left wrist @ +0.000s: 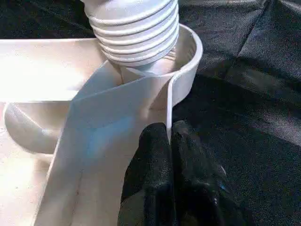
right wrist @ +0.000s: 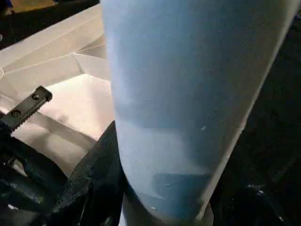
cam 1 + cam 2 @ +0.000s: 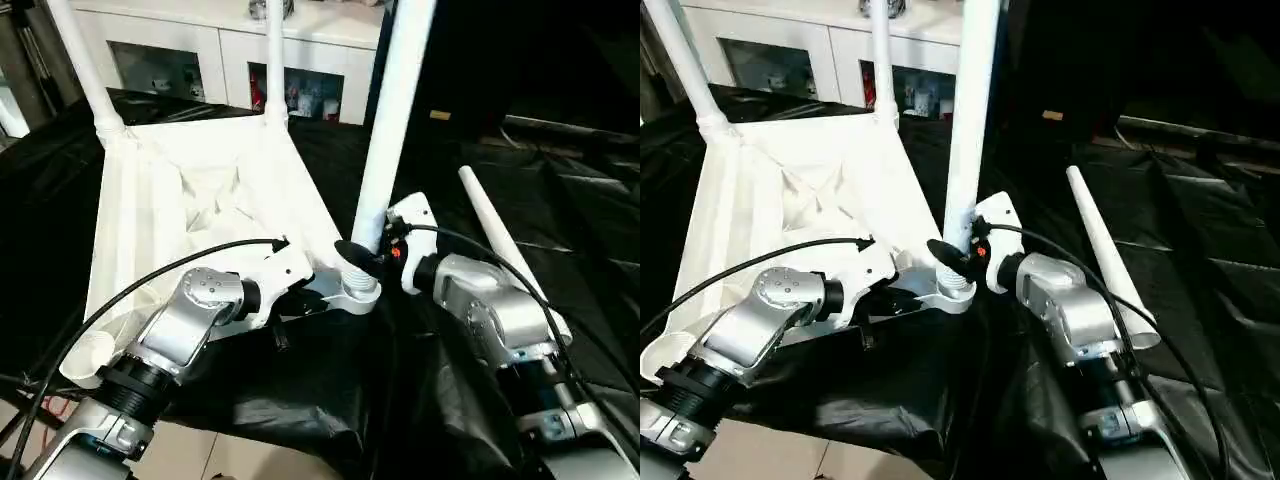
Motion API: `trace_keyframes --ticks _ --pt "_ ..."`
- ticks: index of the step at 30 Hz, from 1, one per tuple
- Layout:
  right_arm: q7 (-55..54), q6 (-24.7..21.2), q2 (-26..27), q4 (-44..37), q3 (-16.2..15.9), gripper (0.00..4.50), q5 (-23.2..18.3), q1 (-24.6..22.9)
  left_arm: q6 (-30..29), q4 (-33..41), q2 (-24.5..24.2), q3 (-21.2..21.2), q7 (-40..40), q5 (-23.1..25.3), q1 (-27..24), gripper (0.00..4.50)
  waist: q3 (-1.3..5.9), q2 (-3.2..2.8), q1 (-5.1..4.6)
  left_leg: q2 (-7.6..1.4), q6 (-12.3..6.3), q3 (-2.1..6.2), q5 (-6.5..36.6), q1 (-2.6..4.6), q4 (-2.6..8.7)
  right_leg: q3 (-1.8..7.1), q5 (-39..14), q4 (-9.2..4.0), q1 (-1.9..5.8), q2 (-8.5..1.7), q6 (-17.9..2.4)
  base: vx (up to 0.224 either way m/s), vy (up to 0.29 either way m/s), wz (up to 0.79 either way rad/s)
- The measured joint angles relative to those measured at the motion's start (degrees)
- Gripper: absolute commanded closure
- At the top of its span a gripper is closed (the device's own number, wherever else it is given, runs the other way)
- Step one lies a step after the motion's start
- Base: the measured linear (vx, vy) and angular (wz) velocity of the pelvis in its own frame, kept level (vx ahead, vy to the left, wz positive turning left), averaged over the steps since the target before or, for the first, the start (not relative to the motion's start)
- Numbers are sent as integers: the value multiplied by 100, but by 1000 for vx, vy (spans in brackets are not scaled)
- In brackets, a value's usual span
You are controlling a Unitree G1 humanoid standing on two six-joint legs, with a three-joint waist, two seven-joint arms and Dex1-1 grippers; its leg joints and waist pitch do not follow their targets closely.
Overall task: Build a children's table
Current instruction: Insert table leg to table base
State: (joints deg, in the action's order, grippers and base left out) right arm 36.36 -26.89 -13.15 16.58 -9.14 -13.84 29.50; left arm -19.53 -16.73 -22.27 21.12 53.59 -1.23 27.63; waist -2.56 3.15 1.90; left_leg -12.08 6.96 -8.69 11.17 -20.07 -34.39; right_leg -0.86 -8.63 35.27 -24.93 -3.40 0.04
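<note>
While the tabletop [image 3: 190, 190] lies underside up on black sheeting [image 3: 560, 210], two legs [image 3: 85, 65] are seen standing in its far corner sockets in the left eye view, before a white cabinet [image 3: 300, 45]. A third leg [image 3: 395, 110] is held upright over the near corner socket [image 3: 355, 292] by the right end effector [image 3: 362, 255], whose fingers are closed around its lower part. The left end effector [image 3: 300, 300] is set at the tabletop's near edge beside that socket. A fourth leg [image 3: 1110, 255] is seen lying loose on the sheeting in the right eye view, just beside the right forearm. In the left wrist view, a thin rib [image 1: 141, 94] of the tabletop is pinched between the black fingers [image 1: 150, 169], and the leg's threaded end [image 1: 134, 28] is seen entering the socket. In the right wrist view, the leg is seen close against a black finger [image 2: 94, 179].
</note>
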Motion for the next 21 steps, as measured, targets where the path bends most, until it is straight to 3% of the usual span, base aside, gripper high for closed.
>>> trace_keyframes --ticks 11,21 --pt "282 -373 -107 8 -69 257 -2 50 106 -227 34 5 58 97 108 450 36 58 -1 0 0 6 0 -1 4 -6 -1 -5 0 0 1 0 0 0" --pt "359 -405 -129 136 -66 259 12 133 142 -251 49 9 112 115 119 450 38 58 9 1 0 7 0 -4 10 -6 -1 -16 0 0 1 0 0 0"
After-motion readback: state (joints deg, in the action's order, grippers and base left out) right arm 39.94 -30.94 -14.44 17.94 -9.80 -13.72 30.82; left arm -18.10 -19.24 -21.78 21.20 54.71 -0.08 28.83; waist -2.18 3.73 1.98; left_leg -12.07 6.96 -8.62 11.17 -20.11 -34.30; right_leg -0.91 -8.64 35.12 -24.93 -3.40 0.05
